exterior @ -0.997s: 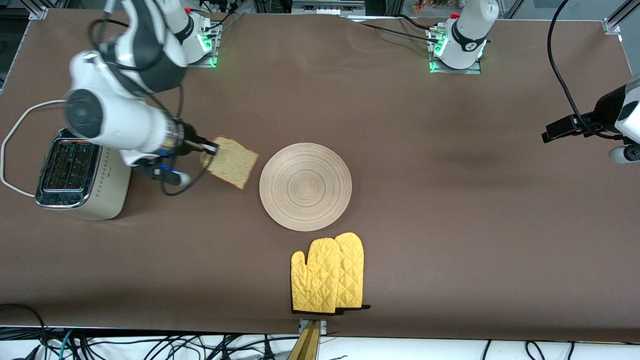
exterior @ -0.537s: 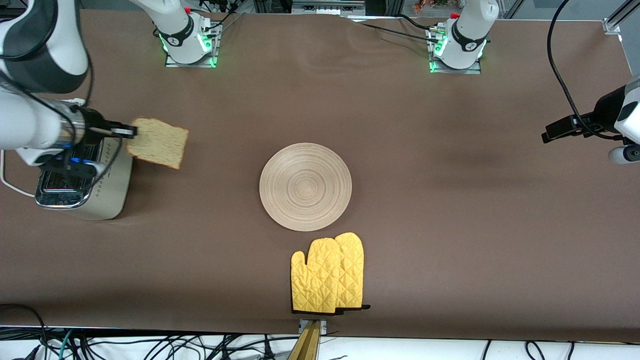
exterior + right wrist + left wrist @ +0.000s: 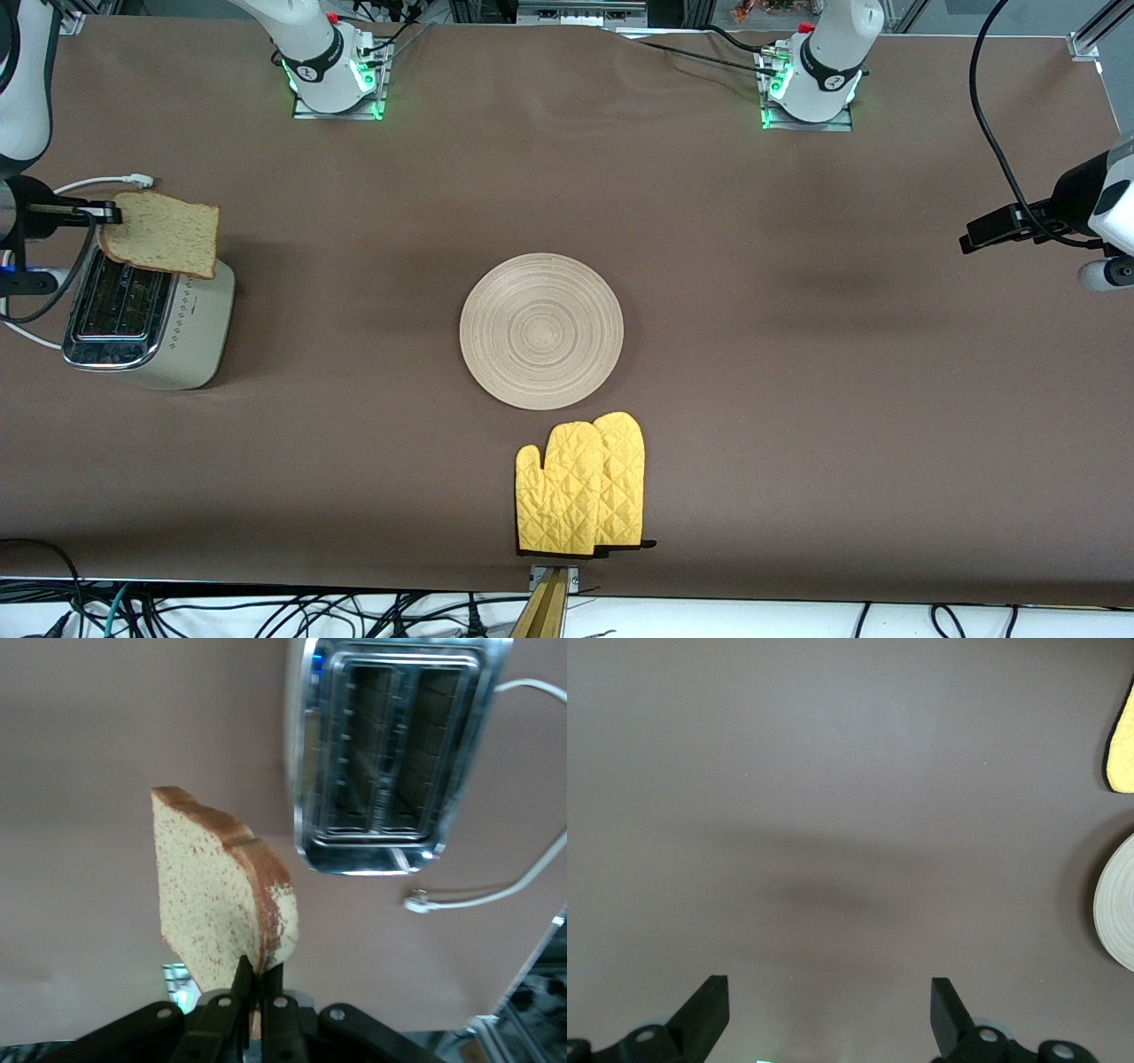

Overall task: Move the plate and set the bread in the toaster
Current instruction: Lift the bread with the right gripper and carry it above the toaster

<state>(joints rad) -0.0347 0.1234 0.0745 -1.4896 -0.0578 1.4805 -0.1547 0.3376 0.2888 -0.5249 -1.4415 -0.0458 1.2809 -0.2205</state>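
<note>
Brown cloth covers the tabletop. At the right arm's end, the right gripper hangs over the toaster, its fingers clenched on one edge of the bread. The slice juts out from them over the toaster's end; the two slots lie just off to one side of the fingers, so the bread must likely line up with a slot and go down edge-first. Mid-table sits the plate, the yellow mitts nearer the camera. The left gripper waits, released, over bare cloth.
</note>
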